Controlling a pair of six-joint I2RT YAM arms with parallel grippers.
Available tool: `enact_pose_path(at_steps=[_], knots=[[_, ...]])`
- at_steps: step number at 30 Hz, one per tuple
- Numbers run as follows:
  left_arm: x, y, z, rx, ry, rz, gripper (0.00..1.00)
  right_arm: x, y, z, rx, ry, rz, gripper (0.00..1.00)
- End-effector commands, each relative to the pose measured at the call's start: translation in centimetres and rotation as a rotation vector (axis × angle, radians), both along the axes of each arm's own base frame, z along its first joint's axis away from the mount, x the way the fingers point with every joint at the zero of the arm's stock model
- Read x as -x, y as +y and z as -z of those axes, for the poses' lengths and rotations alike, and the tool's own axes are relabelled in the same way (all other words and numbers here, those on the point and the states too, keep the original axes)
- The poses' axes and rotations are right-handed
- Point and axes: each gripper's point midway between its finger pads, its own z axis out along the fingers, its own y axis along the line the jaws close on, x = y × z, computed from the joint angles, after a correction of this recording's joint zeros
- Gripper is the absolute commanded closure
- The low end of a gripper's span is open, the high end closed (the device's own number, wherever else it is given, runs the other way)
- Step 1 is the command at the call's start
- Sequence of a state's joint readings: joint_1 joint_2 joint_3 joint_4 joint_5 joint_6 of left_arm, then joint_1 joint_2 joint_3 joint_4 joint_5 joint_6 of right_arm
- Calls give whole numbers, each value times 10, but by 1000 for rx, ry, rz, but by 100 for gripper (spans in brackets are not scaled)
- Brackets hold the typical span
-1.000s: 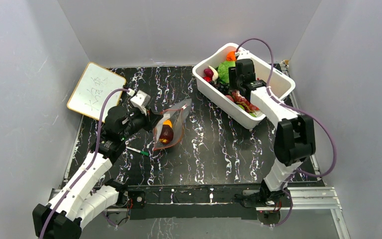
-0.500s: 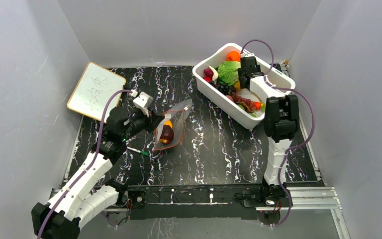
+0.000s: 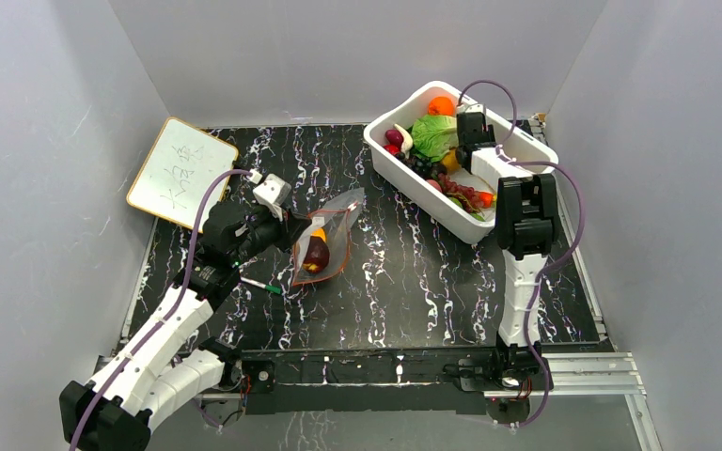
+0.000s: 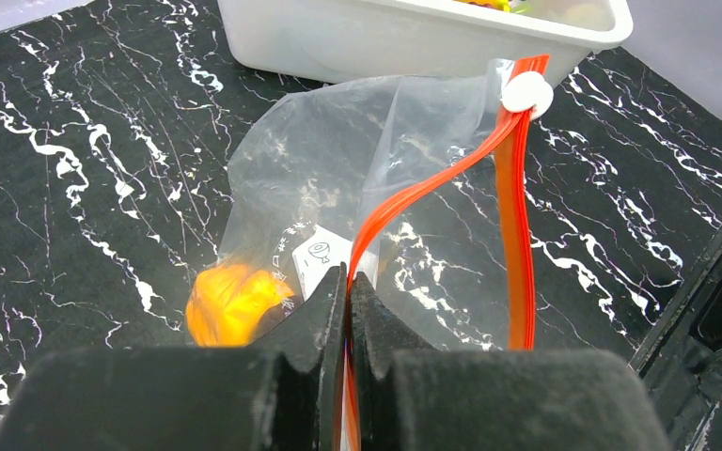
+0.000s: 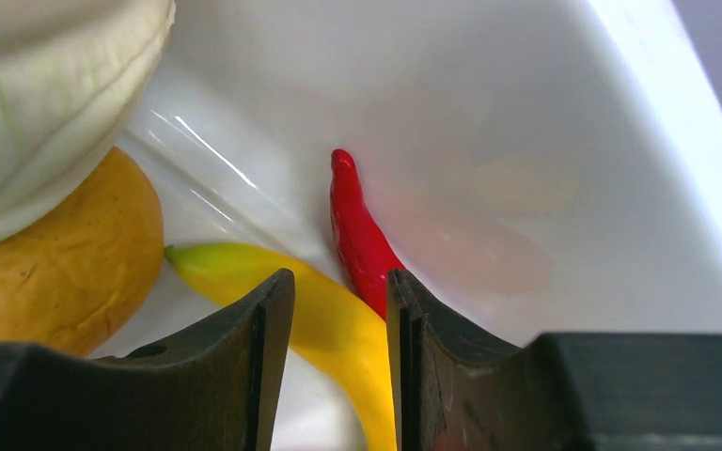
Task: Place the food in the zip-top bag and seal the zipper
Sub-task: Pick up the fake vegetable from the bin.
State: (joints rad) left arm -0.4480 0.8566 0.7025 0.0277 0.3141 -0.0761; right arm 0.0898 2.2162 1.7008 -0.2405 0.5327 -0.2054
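The clear zip-top bag [image 3: 327, 235] lies on the black table with an orange piece and a dark purple piece [image 3: 316, 254] inside. My left gripper [image 3: 289, 226] is shut on its red-orange zipper [image 4: 517, 207] at the near end [image 4: 349, 282]. The white slider [image 4: 526, 94] sits at the far end and the mouth gapes open. My right gripper [image 3: 463, 155] is down in the white tub [image 3: 414, 186], open. Its jaws stand either side of a yellow curved piece [image 5: 338, 324], with a red chili [image 5: 357, 235] just behind.
The tub also holds a green lettuce [image 3: 432, 136], an orange piece [image 3: 441, 105], dark grapes and a yellow-orange fruit [image 5: 66, 263]. A whiteboard [image 3: 180, 171] lies at the back left. A green-and-white pen [image 3: 258, 285] lies by the left arm.
My right arm has folded back and its gripper has gone deeper into the tub's far side. The left gripper and the bag have not moved.
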Motion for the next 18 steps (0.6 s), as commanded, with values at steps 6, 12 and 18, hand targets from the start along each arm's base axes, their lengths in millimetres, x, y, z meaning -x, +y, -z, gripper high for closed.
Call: enact_pose_path(at_steps=[6, 12, 18], knots=[[0, 1, -7, -9, -33, 0, 100, -33, -13, -15, 78, -122, 46, 63], [0, 1, -8, -8, -38, 0, 100, -32, -26, 0, 125, -95, 77, 68], [1, 2, -9, -5, -42, 1, 100, -31, -34, 5, 171, -86, 87, 71]])
